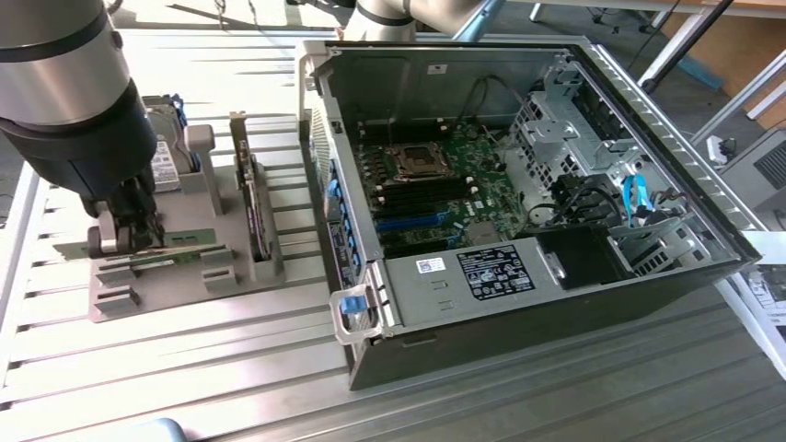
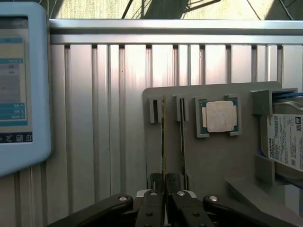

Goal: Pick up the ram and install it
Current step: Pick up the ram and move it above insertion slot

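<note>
The ram [image 2: 164, 137] is held on edge above the grey holder [image 2: 213, 161], a thin green stick seen along its top edge. A second stick like it [image 2: 182, 127] stands in a slot of the holder. My gripper [image 2: 164, 182] is down over the near end of the first stick, with its black fingers [image 2: 155, 182] pressed against both faces. In the exterior view the gripper [image 1: 127, 241] is above the holder [image 1: 184, 285] at that view's left, over the green stick [image 1: 184, 250]. The stick is lifted out of its slot.
On the holder are a square silver processor [image 2: 220, 117], a hard drive [image 2: 286, 142] and an upright expansion card [image 1: 252, 198]. The open computer case [image 1: 528, 166] lies at the exterior view's right, with black memory slots [image 1: 424, 193] on its motherboard. A tablet screen [image 2: 19, 85] lies on the ribbed table.
</note>
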`<state>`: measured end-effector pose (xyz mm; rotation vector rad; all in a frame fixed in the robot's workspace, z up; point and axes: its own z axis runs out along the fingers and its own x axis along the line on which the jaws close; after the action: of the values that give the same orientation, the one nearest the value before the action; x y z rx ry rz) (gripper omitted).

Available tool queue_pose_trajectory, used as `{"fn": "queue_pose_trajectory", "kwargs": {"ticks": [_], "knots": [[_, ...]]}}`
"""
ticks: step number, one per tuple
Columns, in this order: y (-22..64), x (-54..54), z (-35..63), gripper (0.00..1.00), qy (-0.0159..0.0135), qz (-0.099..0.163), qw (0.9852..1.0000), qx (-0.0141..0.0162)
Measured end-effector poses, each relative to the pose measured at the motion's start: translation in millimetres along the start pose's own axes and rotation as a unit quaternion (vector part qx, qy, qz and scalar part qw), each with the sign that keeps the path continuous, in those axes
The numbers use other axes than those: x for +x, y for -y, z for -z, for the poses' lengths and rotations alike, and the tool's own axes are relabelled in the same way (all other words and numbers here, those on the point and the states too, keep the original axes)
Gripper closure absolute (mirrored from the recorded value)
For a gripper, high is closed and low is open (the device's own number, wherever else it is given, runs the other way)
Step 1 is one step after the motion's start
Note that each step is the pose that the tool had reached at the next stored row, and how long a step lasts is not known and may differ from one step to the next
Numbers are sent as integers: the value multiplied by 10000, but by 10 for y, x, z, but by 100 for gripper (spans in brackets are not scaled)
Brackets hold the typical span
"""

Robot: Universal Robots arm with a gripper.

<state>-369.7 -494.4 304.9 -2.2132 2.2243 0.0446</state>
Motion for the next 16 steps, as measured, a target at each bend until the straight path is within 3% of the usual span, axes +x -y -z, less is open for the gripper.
{"fn": "queue_pose_trajectory", "kwargs": {"ticks": [16], "knots": [[-7, -9, 375, 86, 0, 0, 10000, 0]]}}
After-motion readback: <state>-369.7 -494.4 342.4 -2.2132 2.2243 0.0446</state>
